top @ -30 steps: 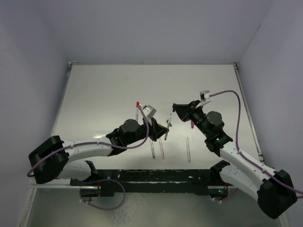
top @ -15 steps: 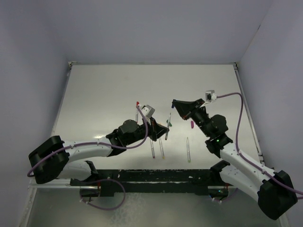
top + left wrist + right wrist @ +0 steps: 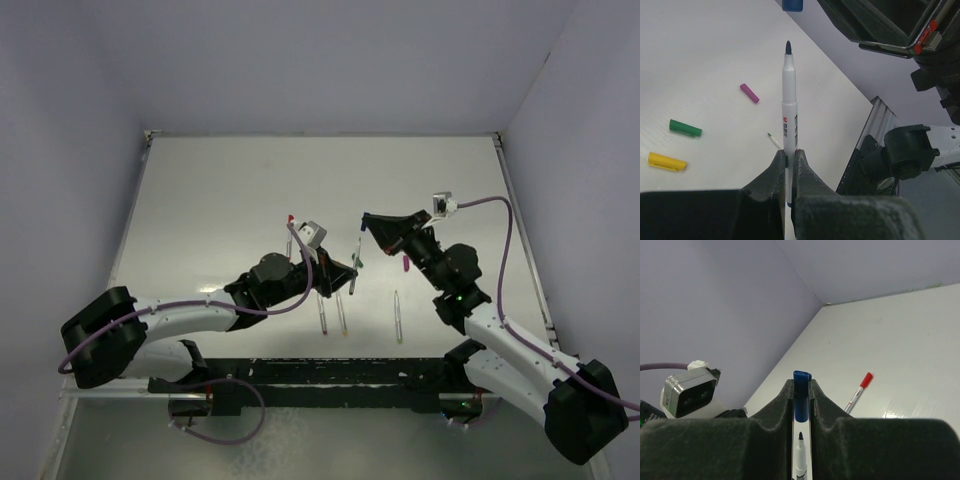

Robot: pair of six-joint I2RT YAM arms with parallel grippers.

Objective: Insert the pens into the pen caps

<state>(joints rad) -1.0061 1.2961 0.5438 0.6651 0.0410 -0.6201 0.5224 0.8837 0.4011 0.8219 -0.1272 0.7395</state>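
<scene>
Left pincer (image 3: 790,152) is clamped shut on the lower barrel of a pen (image 3: 789,100), holding it upright with the dark tip on top. There's printing running along the barrel: a red "M", then some dark letters I can't make out, plus a few dark stripes next to them. That's the only writing I can find anywhere.

Right pincer (image 3: 801,385) is squeezed onto the blue cap (image 3: 801,400). The cap sits just above the pen tip and roughly in line with it. There's a small gap and they're not touching.

On the worktop (image 3: 220,200):
- The purple cap (image 3: 749,93), green cap (image 3: 685,128) and yellow cap (image 3: 666,161) are lying flat, each apart from the others.
- A red-capped pen (image 3: 859,390) lies beyond the left pincer.
- A lone pen (image 3: 398,317) lies near the front edge, with two more pens (image 3: 322,317) side by side to its left.

Room-wise, everything is bunched in the near-middle. It's well away from the far edge, the left edge and the metal rail (image 3: 882,112) along the right edge, and there are walls on three sides.
</scene>
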